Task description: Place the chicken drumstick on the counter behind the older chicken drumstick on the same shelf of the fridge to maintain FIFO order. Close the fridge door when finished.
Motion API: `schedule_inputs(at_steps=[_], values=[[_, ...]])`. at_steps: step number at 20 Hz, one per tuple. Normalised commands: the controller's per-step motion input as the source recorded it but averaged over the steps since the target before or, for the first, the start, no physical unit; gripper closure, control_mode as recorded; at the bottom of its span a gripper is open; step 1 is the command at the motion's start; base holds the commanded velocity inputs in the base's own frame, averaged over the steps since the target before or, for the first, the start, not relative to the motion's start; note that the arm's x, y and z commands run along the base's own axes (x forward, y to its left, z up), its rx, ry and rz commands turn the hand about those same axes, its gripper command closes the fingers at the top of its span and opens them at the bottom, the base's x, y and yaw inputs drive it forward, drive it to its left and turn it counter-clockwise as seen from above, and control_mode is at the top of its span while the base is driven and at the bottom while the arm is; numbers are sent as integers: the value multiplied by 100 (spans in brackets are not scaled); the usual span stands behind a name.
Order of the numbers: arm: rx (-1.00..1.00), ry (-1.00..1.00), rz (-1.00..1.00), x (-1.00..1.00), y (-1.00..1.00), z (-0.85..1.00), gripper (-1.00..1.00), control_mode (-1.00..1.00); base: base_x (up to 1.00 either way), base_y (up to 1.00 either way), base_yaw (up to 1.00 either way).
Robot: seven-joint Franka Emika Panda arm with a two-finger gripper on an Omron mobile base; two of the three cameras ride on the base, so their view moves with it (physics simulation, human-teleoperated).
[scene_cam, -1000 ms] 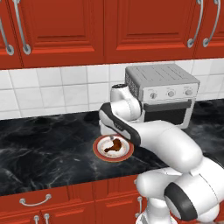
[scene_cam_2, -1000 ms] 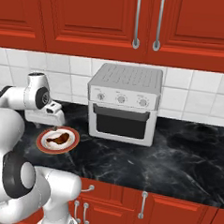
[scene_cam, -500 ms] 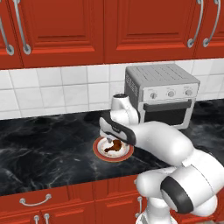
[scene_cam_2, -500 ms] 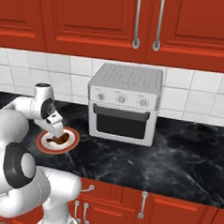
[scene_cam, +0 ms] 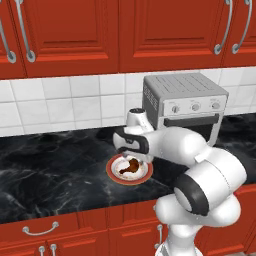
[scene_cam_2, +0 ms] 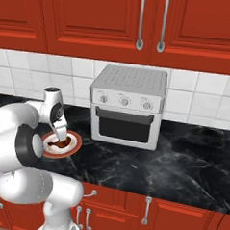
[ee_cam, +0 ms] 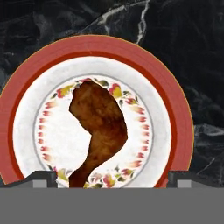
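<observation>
Bench point(scene_cam: 50, 170): black marble-look top with white veins, red cabinet fronts below and above.

Plate point(ee_cam: 179, 131): round, red rim, white centre ringed with a floral band; you find it on the bench at 9 o'clock from the toaster oven point(scene_cam: 185, 102), near but apart from it.

Chicken drumstick point(ee_cam: 101, 127): brown, lying on the plate's centre, thick end toward 12 o'clock in the hand view, thin end running down toward 6 o'clock between the fingertips point(ee_cam: 41, 177).

Claw point(ee_cam: 111, 179): your claw hangs directly over the plate, pointing down; its fingers stand wide apart, one at 7 o'clock and one at 5 o'clock of the hand view, neither touching the drumstick. From the left base view the claw point(scene_cam: 131, 159) sits low above the plate point(scene_cam: 114, 172).
</observation>
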Motion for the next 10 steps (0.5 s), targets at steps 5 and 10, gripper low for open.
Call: schedule_inputs(at_steps=[5, 10], values=[[0, 1, -1, 11, 0, -20, -100, -100, 0, 0, 0], [0, 0, 0, 10, 0, -23, -100, -100, 0, 0, 0]])
